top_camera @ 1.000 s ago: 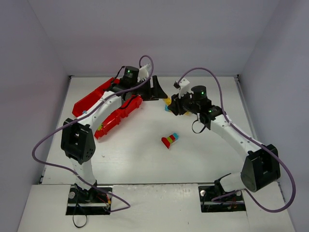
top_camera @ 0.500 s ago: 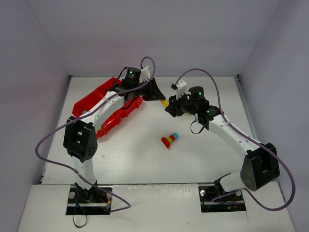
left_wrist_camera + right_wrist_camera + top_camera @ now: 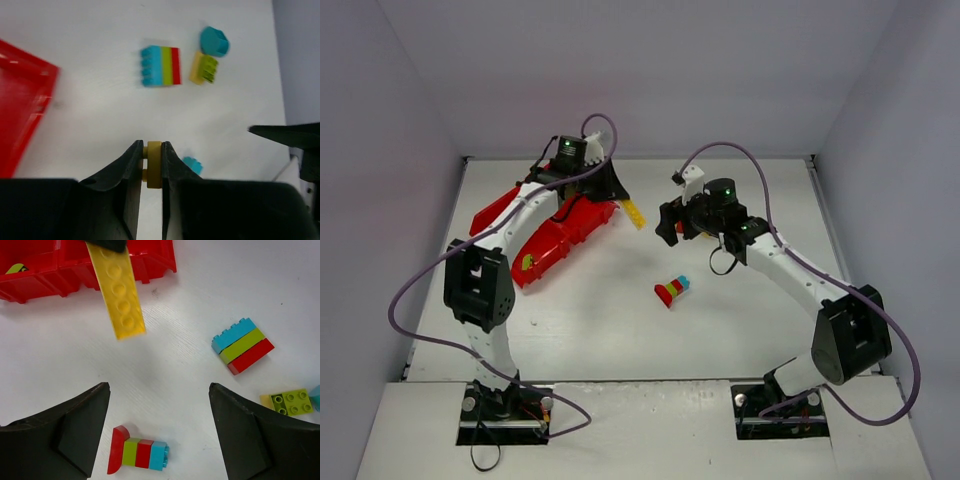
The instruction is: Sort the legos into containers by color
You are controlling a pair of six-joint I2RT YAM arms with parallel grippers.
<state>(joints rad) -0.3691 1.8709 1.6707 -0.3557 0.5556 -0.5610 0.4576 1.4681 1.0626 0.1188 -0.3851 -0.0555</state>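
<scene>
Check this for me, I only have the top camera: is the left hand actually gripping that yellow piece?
Observer: Yes, the left wrist camera shows the left hand shut on the yellow plate, pinched edge-on.
Operator: Is the right hand carrying anything?
Observer: No, it is open with nothing between its fingers.
Operator: Any bricks hidden beneath it?
Observer: Yes: a blue-green-red stack and a lime-and-yellow brick, lying apart on the table.

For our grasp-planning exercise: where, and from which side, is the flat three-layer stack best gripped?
Probably from straight above, pinching the stack by its two short ends. It lies flat, those ends look smooth and parallel with bare table beside them, and the teal edge carries studs.
</scene>
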